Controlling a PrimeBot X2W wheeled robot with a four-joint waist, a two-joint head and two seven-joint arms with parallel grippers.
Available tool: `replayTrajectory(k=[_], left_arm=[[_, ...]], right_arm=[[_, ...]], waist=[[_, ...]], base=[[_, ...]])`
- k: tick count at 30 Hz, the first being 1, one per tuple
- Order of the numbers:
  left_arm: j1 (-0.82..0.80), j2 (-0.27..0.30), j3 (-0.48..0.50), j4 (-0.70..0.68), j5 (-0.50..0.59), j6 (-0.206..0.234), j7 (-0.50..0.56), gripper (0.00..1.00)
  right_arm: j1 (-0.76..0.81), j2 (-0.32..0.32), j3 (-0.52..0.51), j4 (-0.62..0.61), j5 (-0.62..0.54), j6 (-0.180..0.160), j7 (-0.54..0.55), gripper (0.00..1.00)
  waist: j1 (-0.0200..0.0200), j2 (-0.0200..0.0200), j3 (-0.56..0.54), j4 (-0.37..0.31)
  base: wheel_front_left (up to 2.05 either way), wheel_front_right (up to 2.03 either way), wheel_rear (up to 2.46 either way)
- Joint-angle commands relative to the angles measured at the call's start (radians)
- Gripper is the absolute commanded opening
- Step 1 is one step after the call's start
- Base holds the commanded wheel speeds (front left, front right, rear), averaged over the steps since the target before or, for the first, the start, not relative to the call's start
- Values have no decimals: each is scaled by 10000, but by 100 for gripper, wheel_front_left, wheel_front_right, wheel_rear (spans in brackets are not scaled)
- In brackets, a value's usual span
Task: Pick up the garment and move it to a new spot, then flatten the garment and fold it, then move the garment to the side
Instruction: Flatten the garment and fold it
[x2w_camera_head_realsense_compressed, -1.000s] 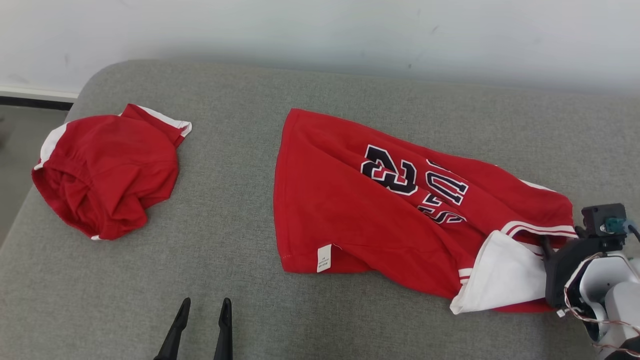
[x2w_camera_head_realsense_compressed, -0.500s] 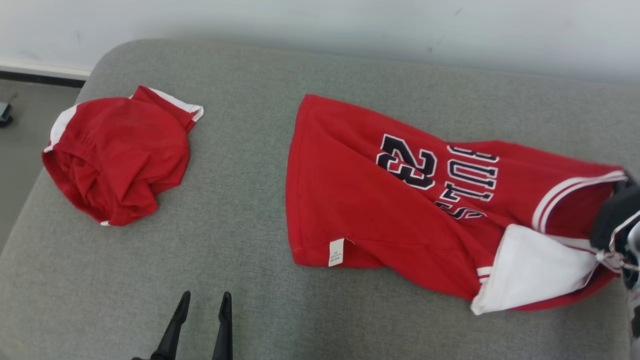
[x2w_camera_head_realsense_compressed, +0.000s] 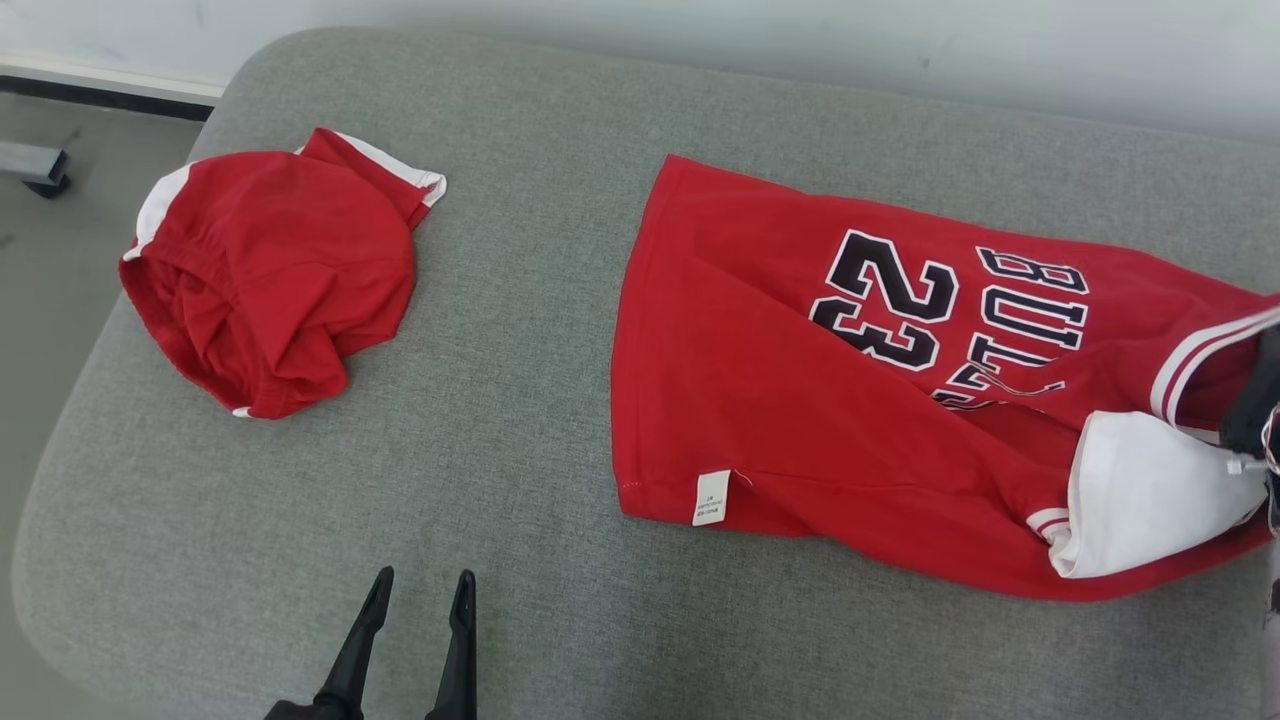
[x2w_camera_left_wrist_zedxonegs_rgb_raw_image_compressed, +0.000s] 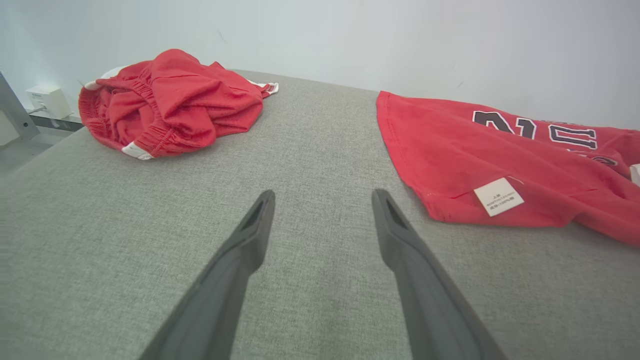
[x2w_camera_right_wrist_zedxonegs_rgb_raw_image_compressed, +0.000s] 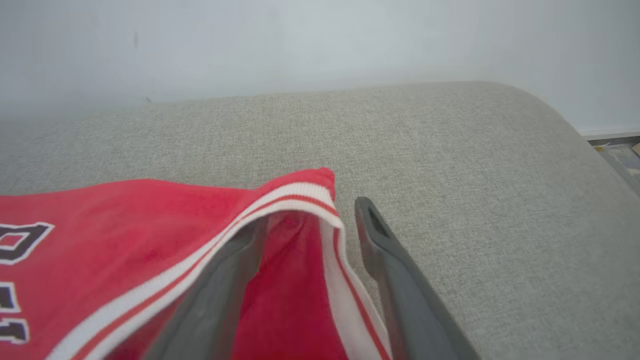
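Jersey (x2w_camera_head_realsense_compressed: 800, 420) lies spread at 3 o'clock on the grey cushion (x2w_camera_head_realsense_compressed: 520, 300), red shorts (x2w_camera_head_realsense_compressed: 280, 270) bunched at 10. Right wrist view gives what the head view cannot: right hand (x2w_camera_right_wrist_zedxonegs_rgb_raw_image_compressed: 312, 220) spread wide, unclenched, striped trim (x2w_camera_right_wrist_zedxonegs_rgb_raw_image_compressed: 300, 192) draped between its fingers. Left hand (x2w_camera_head_realsense_compressed: 420, 590) at 6 o'clock gapes empty above the cushion.

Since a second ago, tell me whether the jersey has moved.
Partly. The jersey's hem stayed in place, but its lettered end has been pulled flatter.
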Motion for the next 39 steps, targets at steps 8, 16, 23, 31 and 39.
replayTrajectory(k=[8, 16, 23, 31, 39], left_arm=[[259, -12, 138, 59, -50, 85, -33, 100], [611, -9, 169, 146, -168, 152, -33, 100], [759, -8, 184, 152, -249, 239, -33, 100], [835, -8, 134, 202, -284, 156, -33, 100], [895, -9, 107, 220, -346, 113, -33, 100]], right_arm=[[578, 257, -255, -337, -446, -23, 714, 100], [1949, 729, 1641, -1767, 807, -23, 1099, 100], [3662, 893, 3841, -3689, 2092, -23, 1937, 100], [4634, 793, 5119, -4374, 2584, -23, 2568, 100], [4363, 689, 5538, -3940, 2266, -23, 2893, 100]], waist=[[-1, -2, -823, -368], [-1, -2, -1623, -815], [-1, -2, -1901, -1030], [-1, -2, -2106, -891], [-1, -2, -2088, -625]], base=[[0, 0, 0], [0, 0, 0], [0, 0, 0], [0, 0, 0], [0, 0, 0]])
